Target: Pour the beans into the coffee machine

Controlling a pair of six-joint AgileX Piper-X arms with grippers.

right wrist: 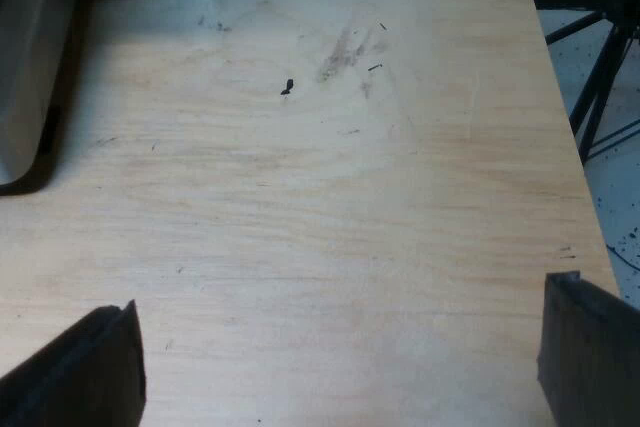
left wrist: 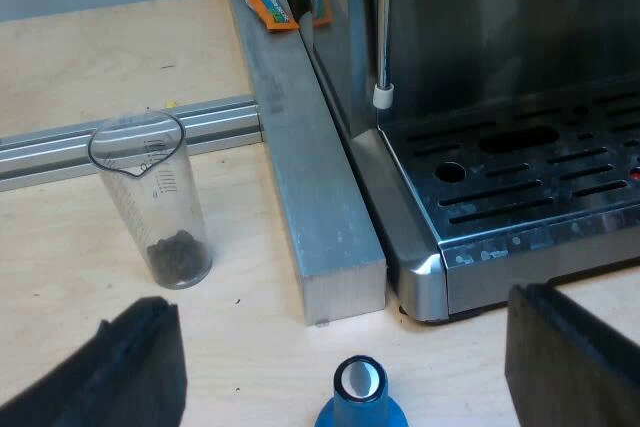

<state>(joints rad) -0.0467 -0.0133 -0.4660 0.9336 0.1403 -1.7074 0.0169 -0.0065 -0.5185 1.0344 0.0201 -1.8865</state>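
The measuring glass (left wrist: 150,202) stands upright on the wooden table (left wrist: 100,57), near the espresso machine (left wrist: 520,177) with a metal bar (left wrist: 310,197) between them. It holds dark beans (left wrist: 180,252) (a low heap at its bottom). A blue tamper (left wrist: 360,397) sits near the machine's front corner. The left gripper (left wrist: 340,312) hangs with jaws wide apart, empty. The right gripper (right wrist: 340,337), also spread, is over bare table beside what may be the machine's base.
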